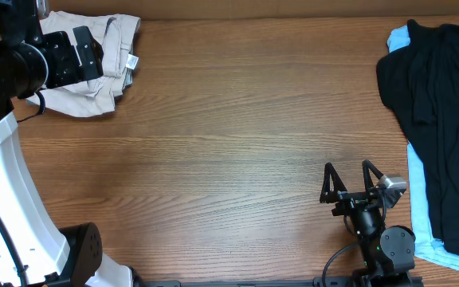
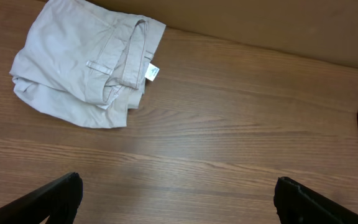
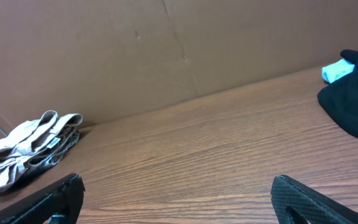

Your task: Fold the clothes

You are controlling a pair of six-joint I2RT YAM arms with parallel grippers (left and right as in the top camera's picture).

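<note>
Folded beige khaki shorts (image 1: 102, 60) with a small white tag lie at the table's far left corner; they also show in the left wrist view (image 2: 86, 62) and the right wrist view (image 3: 27, 149). A black garment (image 1: 441, 104) lies over a pale-blue garment (image 1: 421, 199) at the right edge; both show in the right wrist view, black (image 3: 353, 99) and pale-blue (image 3: 335, 70). My left gripper (image 2: 178, 193) is open and empty, held high near the khaki shorts. My right gripper (image 1: 349, 179) is open and empty, low near the front right (image 3: 178, 196).
The wooden table (image 1: 237, 135) stretches between the two piles. A brown cardboard wall (image 3: 166, 50) stands along the table's far edge. The left arm's white base (image 1: 14, 207) stands at the front left.
</note>
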